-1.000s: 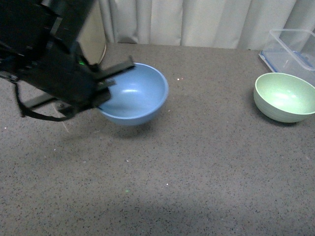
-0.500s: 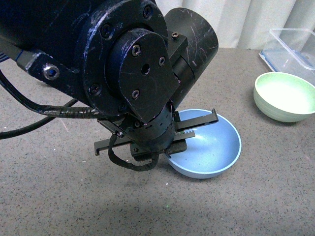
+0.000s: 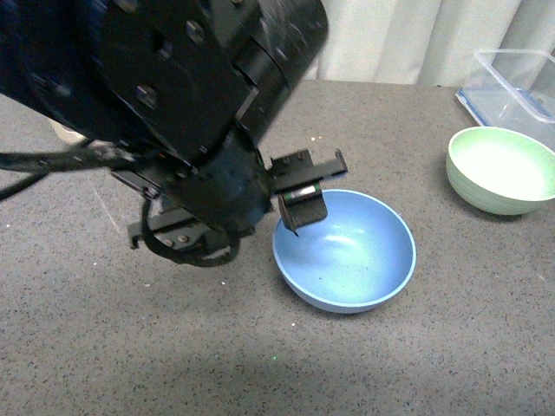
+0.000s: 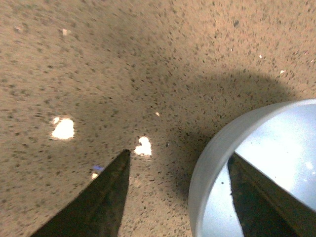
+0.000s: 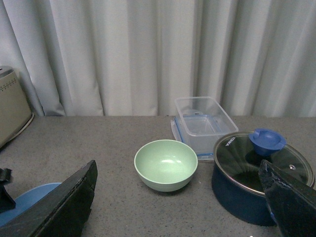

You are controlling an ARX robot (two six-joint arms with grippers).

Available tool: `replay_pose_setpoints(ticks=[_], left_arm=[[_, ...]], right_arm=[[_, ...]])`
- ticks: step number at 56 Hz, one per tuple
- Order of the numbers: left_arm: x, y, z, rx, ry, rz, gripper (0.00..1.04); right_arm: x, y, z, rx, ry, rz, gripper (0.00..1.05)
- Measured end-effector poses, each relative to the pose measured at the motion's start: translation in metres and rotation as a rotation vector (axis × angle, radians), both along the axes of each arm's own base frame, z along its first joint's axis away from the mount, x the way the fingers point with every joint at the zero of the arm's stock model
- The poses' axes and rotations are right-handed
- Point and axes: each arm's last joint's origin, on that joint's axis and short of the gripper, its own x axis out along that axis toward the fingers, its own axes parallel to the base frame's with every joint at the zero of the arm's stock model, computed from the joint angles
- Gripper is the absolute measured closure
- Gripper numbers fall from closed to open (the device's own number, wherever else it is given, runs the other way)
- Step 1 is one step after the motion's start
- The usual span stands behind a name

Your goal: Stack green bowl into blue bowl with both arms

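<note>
Fingers [image 4: 106, 200] of the left gripper [image 4: 178, 157] are seen spread apart astride the rim of the blue bowl [image 3: 347, 260]: one is placed outside the wall with a clear gap to it, the other is set inside the bowl, and nothing is gripped. The blue bowl is stood upright on the table [image 3: 408, 364], near its middle. The right gripper [image 5: 177, 167] is held off the table with its fingers [image 5: 66, 205] opened wide and nothing between them. The green bowl [image 3: 501, 169] is set upright toward the right side, well apart from the blue bowl and touched by neither arm. Just behind it a clear plastic container [image 5: 202, 118] is stood on a blue-edged lid, and beside that a dark blue pot [image 5: 234, 200] is covered by a glass lid [image 5: 242, 160] with a blue knob [image 5: 267, 139]. The table is surfaced in a grey-brown speckled, stone-like finish, dotted with small bright glints and crossed by a broad shadow near the front. The far edge is closed off by a pale pleated curtain [image 5: 128, 54], and a beige object [image 5: 11, 111] is partly seen at the far left corner; what it is cannot be told.
</note>
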Motion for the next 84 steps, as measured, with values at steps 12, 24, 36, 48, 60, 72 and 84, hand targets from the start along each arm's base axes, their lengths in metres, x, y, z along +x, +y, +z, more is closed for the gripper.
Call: replay_pose_setpoints(ticks=[12, 24, 36, 48, 60, 72, 84], left_arm=[[-0.026, 0.060, 0.036, -0.017, -0.099, 0.092, 0.05], [-0.069, 0.120, 0.006, 0.206, -0.580, 0.036, 0.33], [-0.104, 0.150, 0.056, 0.288, -1.071, 0.006, 0.69], [-0.133, 0.170, 0.060, 0.331, -1.034, -0.026, 1.01], [-0.157, 0.183, 0.060, 0.338, -1.033, -0.027, 1.01], [-0.176, 0.198, 0.063, 0.345, -1.040, -0.020, 1.01], [-0.186, 0.198, 0.068, 0.343, -1.057, -0.022, 1.01]], right_arm=[[0.000, 0.000, 0.000, 0.000, 0.000, 0.000, 0.09], [0.000, 0.000, 0.000, 0.000, 0.000, 0.000, 0.09], [0.000, 0.000, 0.000, 0.000, 0.000, 0.002, 0.09], [0.000, 0.000, 0.000, 0.000, 0.002, 0.000, 0.09], [0.000, 0.000, 0.000, 0.000, 0.000, 0.000, 0.09], [0.000, 0.000, 0.000, 0.000, 0.000, 0.000, 0.09], [0.000, 0.000, 0.000, 0.000, 0.000, 0.000, 0.09]])
